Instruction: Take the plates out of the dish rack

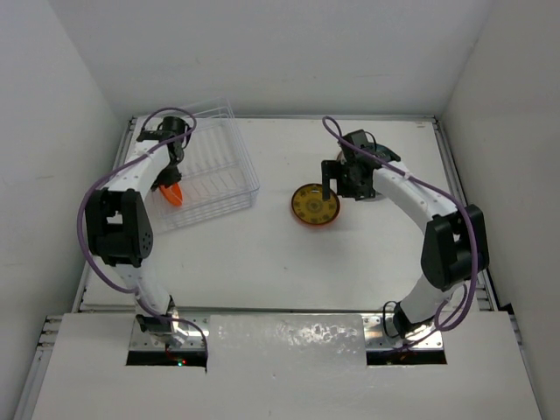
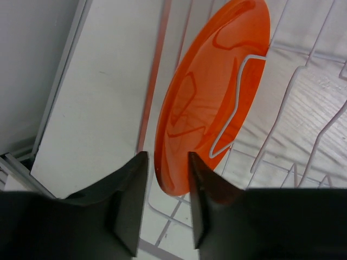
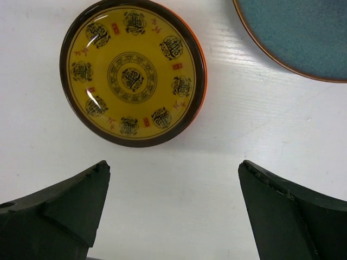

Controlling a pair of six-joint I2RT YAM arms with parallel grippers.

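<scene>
Orange plate [image 2: 206, 103] stands on edge in the dish rack [image 1: 249, 171], propped by a wire divider [image 2: 238, 92] at the rack's near-left side, seemingly the only one left inside. The left gripper [image 2: 168, 157] straddles its upper rim, fingers slightly apart and apparently not yet pinching. Right of the rack, the yellow-patterned plate [image 3: 133, 73] and teal plate [image 3: 303, 32] lie flat beneath the right gripper [image 3: 173, 165], which is spread wide and empty. The next move calls for closing on the rim, then lifting clear of the wire.

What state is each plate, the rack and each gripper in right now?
Dish rack: holds one plate.
Orange plate: upright in a rack slot.
Yellow-patterned plate: flat on table, face up.
Teal plate: flat on table.
Left gripper: open, straddling orange plate's rim.
Right gripper: open, empty.
</scene>
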